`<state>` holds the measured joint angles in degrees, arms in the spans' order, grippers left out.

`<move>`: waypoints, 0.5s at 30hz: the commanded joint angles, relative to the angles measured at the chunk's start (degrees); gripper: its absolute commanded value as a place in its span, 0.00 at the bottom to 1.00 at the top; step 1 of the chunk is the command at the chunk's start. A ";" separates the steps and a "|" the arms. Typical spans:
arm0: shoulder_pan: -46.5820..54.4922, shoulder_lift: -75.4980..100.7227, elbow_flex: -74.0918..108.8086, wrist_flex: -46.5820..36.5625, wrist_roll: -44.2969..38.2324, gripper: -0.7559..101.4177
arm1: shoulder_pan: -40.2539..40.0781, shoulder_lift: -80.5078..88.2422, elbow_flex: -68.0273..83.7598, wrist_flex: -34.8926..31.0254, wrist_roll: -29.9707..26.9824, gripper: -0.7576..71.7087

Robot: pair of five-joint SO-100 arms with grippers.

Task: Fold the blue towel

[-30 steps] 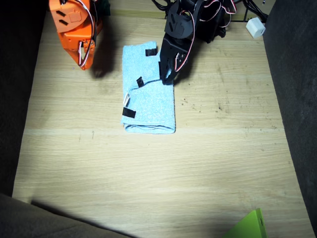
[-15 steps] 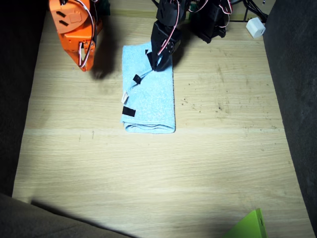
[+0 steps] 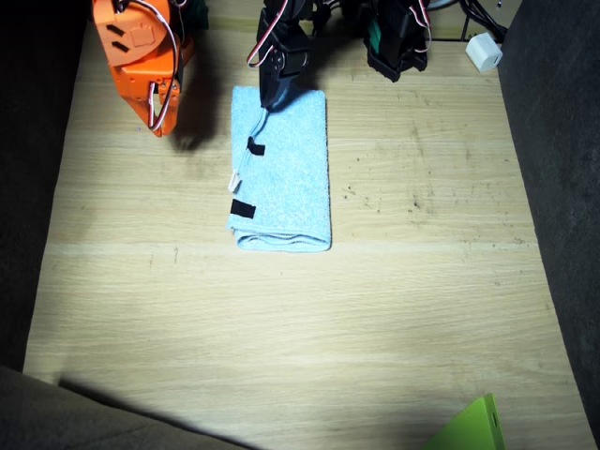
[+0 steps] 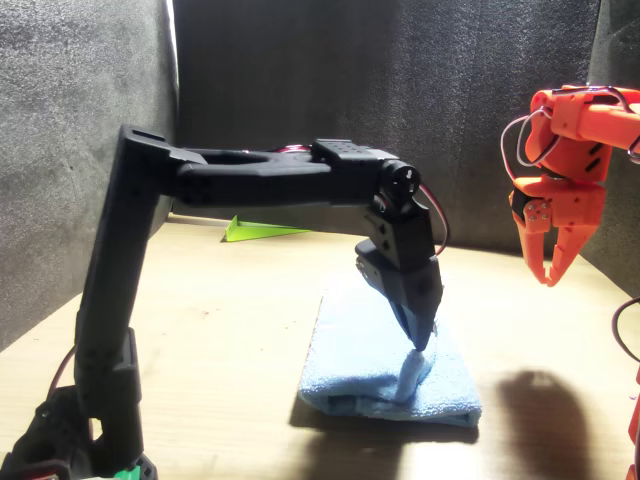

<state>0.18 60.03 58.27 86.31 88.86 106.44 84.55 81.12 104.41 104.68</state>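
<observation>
— Where's the towel now?

— The light turquoise-blue terry cloth towel (image 3: 281, 169) lies folded into a long narrow strip on the pale wooden table (image 3: 281, 328), directly beneath the black left gripper (image 3: 266, 103). Short black tape marks (image 3: 243, 208) and a small white tag (image 3: 235, 178) show along one long edge.

— Is the black one holding it?

— Yes. In the front view its jaws are pressed together on a small pinch of cloth at the towel's end (image 4: 416, 362), and that bit stands raised above the rest.

— And the orange one?

— The orange right gripper (image 3: 156, 120) hangs in the air off to the side of the black gripper, clear of the towel, its fingers (image 4: 541, 262) a little apart and holding nothing.

— Anything else around?

— A bright green flat object (image 3: 473, 429) well away from both grippers at the opposite table edge, and a small white block (image 3: 484, 52) beyond the black arm's base.
</observation>
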 commanded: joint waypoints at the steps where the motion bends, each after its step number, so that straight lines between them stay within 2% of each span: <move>1: -1.05 -2.64 -13.80 6.68 1.93 0.00 | 0.00 1.05 -0.26 0.88 0.79 0.07; 5: -2.64 -15.91 -42.19 20.48 3.25 0.00 | -0.26 1.23 -0.09 0.97 0.79 0.08; 7: -3.43 -30.59 -72.42 31.11 5.10 0.00 | -0.35 1.32 0.00 1.05 0.79 0.08; 8: -3.52 -35.77 -82.27 32.26 6.24 0.00 | -0.44 1.32 0.00 1.14 0.88 0.08; 10: -3.08 -34.45 -79.45 31.46 4.39 0.00 | -0.62 1.76 0.00 1.14 0.88 0.08; 15: 5.80 -34.37 -77.26 32.08 -8.79 0.00 | -0.97 2.37 0.79 1.14 0.88 0.08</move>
<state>0.62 25.14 -17.14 117.42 85.78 105.03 84.55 81.39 104.41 104.68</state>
